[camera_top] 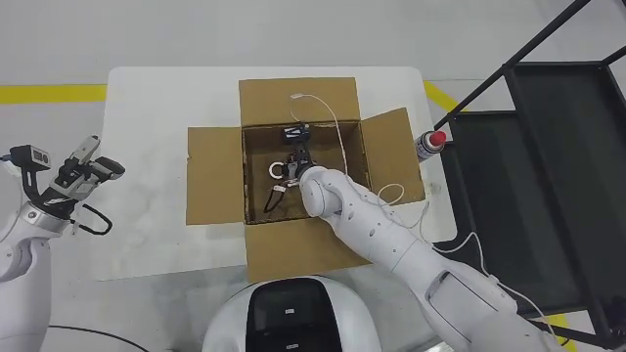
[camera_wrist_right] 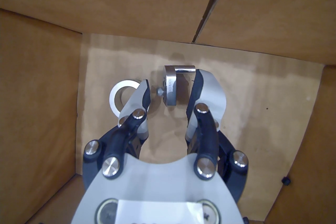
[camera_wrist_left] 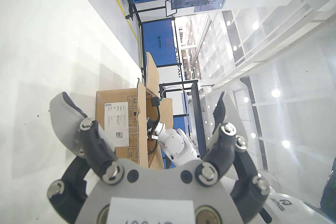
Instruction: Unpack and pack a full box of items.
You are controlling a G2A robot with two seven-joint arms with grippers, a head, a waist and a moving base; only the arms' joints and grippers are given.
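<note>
An open cardboard box [camera_top: 215, 176] stands in the middle of the white table [camera_top: 147, 108]. My right arm reaches down into it. On the box floor [camera_wrist_right: 262, 104] stands a small metal disc with a side peg [camera_wrist_right: 170, 88], and my right gripper [camera_wrist_right: 170, 89] is open with one finger on each side of it. A flat metal ring [camera_wrist_right: 123, 83] lies on the floor just beside one finger. My left gripper [camera_top: 88, 171] hangs open and holds nothing, off the table's left edge, with the box [camera_wrist_left: 113, 114] in front of it.
A red-capped can [camera_top: 431, 143] stands near the table's right edge. A white cable [camera_top: 315, 106] loops over the box's far flap. A black metal rack [camera_top: 548, 176] stands close to the right of the table. The box walls closely hem in my right gripper.
</note>
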